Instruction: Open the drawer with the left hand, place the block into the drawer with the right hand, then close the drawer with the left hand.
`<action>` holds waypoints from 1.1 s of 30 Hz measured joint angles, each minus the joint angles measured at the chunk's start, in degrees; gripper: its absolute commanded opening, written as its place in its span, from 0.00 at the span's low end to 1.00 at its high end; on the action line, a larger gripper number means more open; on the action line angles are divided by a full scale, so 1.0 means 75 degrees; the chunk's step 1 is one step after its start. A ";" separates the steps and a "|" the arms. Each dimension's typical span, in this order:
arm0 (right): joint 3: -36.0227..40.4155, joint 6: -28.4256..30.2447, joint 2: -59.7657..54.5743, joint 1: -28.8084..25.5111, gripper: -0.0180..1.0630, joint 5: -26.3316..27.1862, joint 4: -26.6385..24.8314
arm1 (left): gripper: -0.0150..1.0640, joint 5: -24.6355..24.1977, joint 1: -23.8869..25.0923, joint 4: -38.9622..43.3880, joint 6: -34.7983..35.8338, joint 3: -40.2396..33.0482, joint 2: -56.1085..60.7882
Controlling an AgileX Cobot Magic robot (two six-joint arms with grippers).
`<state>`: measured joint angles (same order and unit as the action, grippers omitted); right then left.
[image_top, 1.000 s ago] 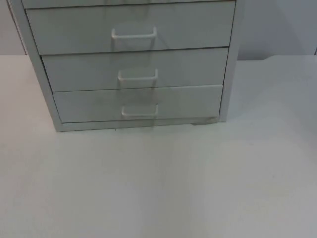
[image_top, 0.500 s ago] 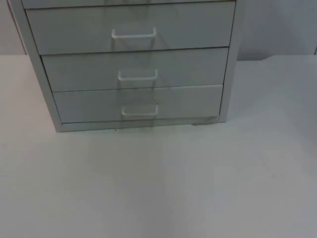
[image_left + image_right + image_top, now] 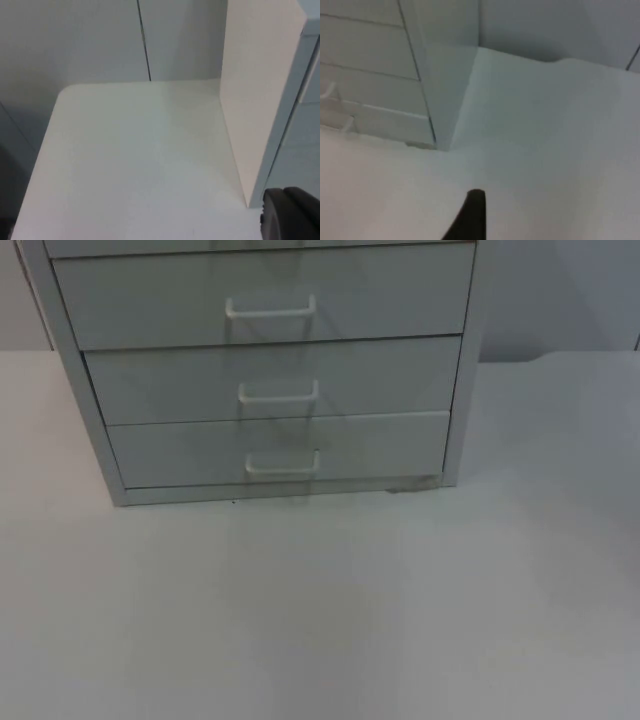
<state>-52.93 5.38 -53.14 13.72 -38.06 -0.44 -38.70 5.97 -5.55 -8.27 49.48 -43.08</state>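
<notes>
A pale grey drawer cabinet stands at the back of the white table. Its four visible drawers are all shut flush, the lower three each with a white bar handle. My left gripper hangs beside the cabinet's left side wall, just off its front corner. My right gripper is over the table off the cabinet's right front corner, with the drawer fronts beyond it.
The grey partition wall closes the table behind and to the right of the cabinet. Bare white table runs on both sides of the cabinet and in front of it.
Faint shading on the table in front of the cabinet has drifted to the left. The cabinet and its drawers have not moved.
</notes>
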 measured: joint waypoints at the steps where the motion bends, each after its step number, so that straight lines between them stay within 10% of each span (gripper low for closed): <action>1: 0.0000 0.0016 0.0199 0.0087 0.78 0.0000 0.0000 | 0.01 0.0000 0.0000 -0.0028 -0.0038 -0.0078 0.0218; 17: 0.1468 -0.0280 0.2381 0.0166 0.78 0.0358 0.0000 | 0.01 -0.0094 0.0000 -0.0485 -0.0240 -0.2107 0.3285; 33: 0.2691 -0.0604 0.4903 0.0166 0.78 -0.0750 0.0000 | 0.01 -0.1777 0.0000 -0.0680 -0.0205 -0.2444 0.5460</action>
<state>-32.76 0.86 -16.37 14.97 -43.68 -0.44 -52.03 5.97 -10.65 -9.80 31.15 -2.13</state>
